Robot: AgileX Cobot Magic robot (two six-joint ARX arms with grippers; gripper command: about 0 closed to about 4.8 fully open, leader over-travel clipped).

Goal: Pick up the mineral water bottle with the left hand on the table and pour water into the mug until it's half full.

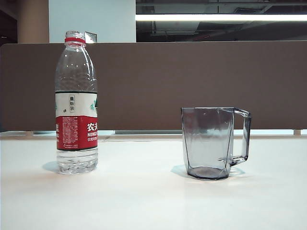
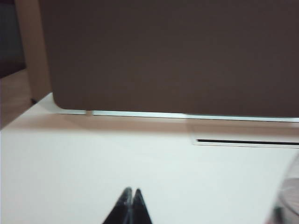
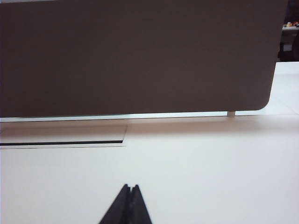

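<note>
The mineral water bottle (image 1: 76, 105) stands upright on the left of the white table (image 1: 144, 201), with a red neck ring and a white-and-red label. The smoky-grey faceted mug (image 1: 208, 143) stands to its right, handle turned right, and looks empty. The water level in the bottle is hard to read. Neither arm shows in the exterior view. My left gripper (image 2: 132, 190) is shut over bare table, holding nothing. A blurred clear rounded edge (image 2: 289, 196) at that frame's border seems to be the bottle. My right gripper (image 3: 130, 186) is also shut and empty over bare table.
A tall brown partition (image 1: 192, 86) runs along the table's far edge. A narrow dark slot (image 2: 247, 141) in the tabletop lies in front of it; the slot (image 3: 60, 143) also shows in the right wrist view.
</note>
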